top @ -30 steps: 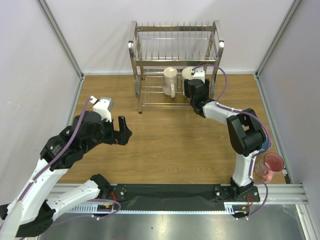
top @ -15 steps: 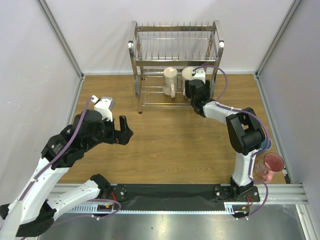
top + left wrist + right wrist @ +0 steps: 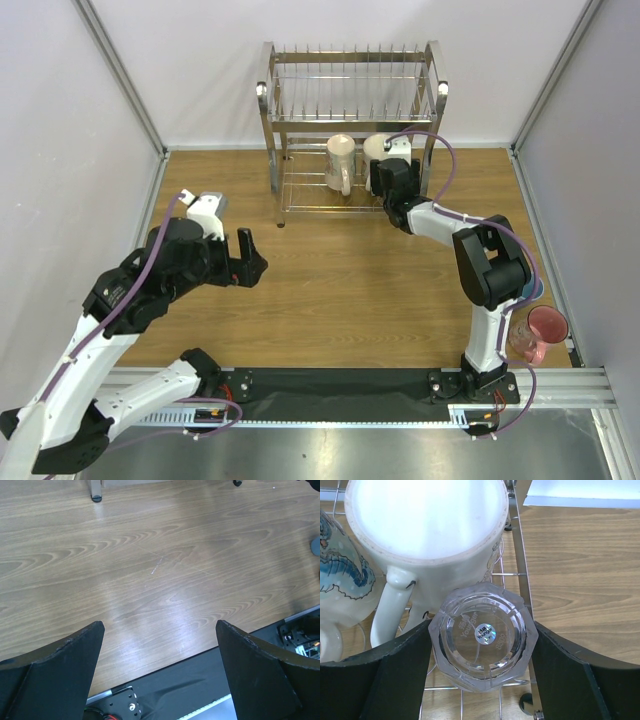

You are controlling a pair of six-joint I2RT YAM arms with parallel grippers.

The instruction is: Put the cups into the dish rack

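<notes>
My right claw [image 3: 482, 652] pinches the clear faceted glass tumbler [image 3: 482, 627] base-up, presumably to drain, on the lower tier of the shiny steel wire dish rack [image 3: 519, 555], beside the upturned cream mug [image 3: 427, 520]. My left claw [image 3: 160, 626] hangs spread.

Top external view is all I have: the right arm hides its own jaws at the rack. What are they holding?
Observer: A clear glass tumbler, clamped between the right jaws.
Operator: Is it over the rack wires?
Observer: Yes, dish rack wires show beneath it, right next to the cream mug handle.
Operator: And the left jaws?
Observer: Open, with only bare wooden table between them.
</notes>
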